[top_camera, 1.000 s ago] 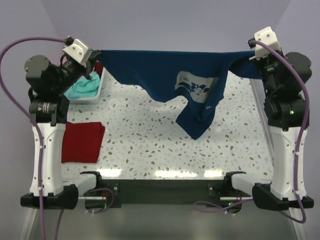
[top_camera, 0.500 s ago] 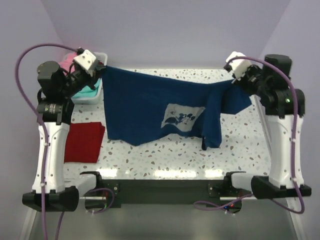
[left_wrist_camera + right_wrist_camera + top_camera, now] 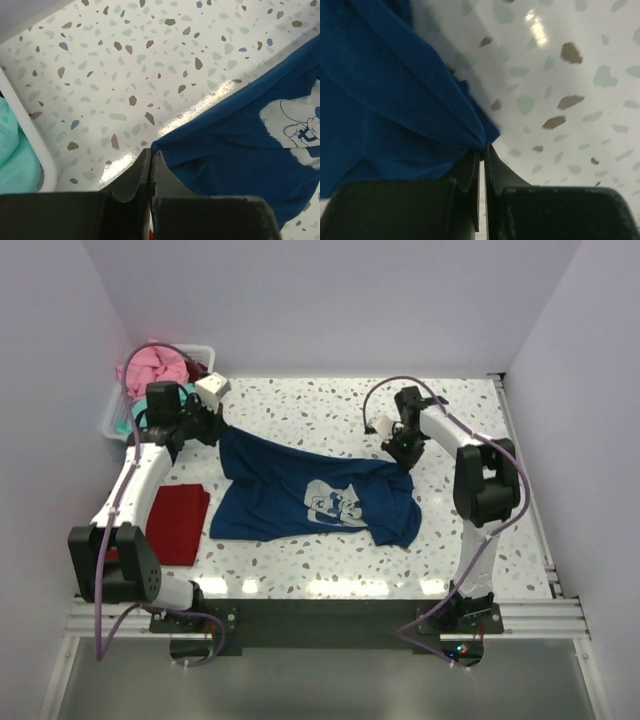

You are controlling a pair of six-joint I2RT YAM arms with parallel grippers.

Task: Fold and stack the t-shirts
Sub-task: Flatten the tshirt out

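- Speckled terrazzo table (image 3: pixel 300 405) was noted, enclosed by pale lilac walls (image 3: pixel 330 300) on the far, left and right sides.
- The navy t-shirt (image 3: pixel 280 490) was found lying on the table near its middle. It was spread out but wrinkled, with the white-and-light-blue print (image 3: pixel 335 502) facing up. Its right part was seen bunched and folded over.
- The left gripper (image 3: pixel 216 430) was recorded raised above the table at the far-left corner of the navy t-shirt. In the left wrist view its fingers (image 3: pixel 132 180) were seen pressed together, with the corner of the navy cloth pinched at their tips.
- The right gripper (image 3: pixel 402 456) was recorded low at the far-right corner of the same garment. In the right wrist view its fingers (image 3: pixel 465 172) were seen clamped on a gathered bunch of navy cloth, close to the table surface.
- The dark red t-shirt (image 3: pixel 178 523) was found folded flat at the near-left of the table, just beside the navy t-shirt's near-left edge. Contact between the two could not be determined.
- A white basket (image 3: pixel 185 347) was noted at the far-left corner. The pink t-shirt (image 3: pixel 150 368) was heaped inside it, and the teal t-shirt (image 3: pixel 12 150) was seen behind its rim in the left wrist view.
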